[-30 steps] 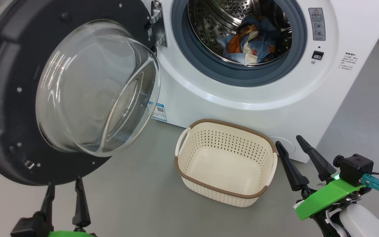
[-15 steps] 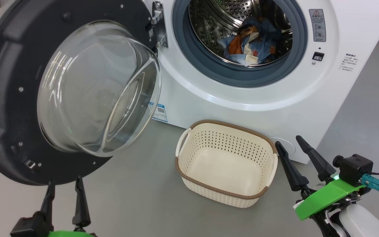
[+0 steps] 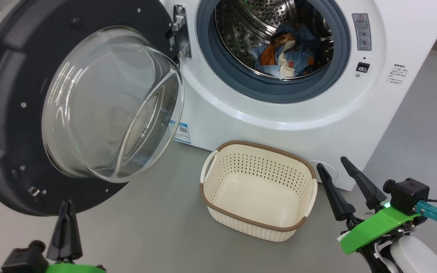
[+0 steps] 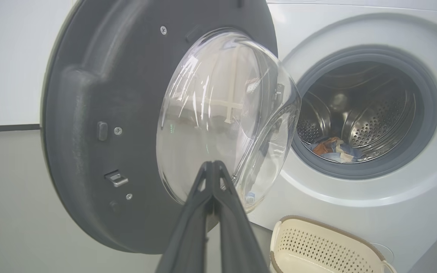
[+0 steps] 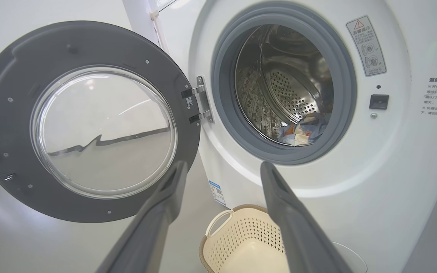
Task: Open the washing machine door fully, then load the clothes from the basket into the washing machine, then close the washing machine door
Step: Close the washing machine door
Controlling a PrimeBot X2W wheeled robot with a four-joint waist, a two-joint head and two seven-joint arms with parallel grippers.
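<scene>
Well, with the clothes (image 3: 286, 57) lying in the washing machine (image 3: 241, 110) and the basket (image 3: 264, 145) empty, the left gripper (image 3: 66, 204), pinched shut near the washing machine door (image 3: 10, 94), should push the black rim (image 3: 82, 197) rather than the glass (image 3: 108, 102), the right gripper (image 3: 331, 162) gaping idle; the door's outer face is hidden.

Your head camera looks down on the washing machine (image 3: 264, 117), door (image 3: 10, 113) at 9 o'clock and basket (image 3: 241, 228) at 5, while both wrist cameras sit low and close, facing the same open drum (image 3: 241, 34), door and basket rim.
</scene>
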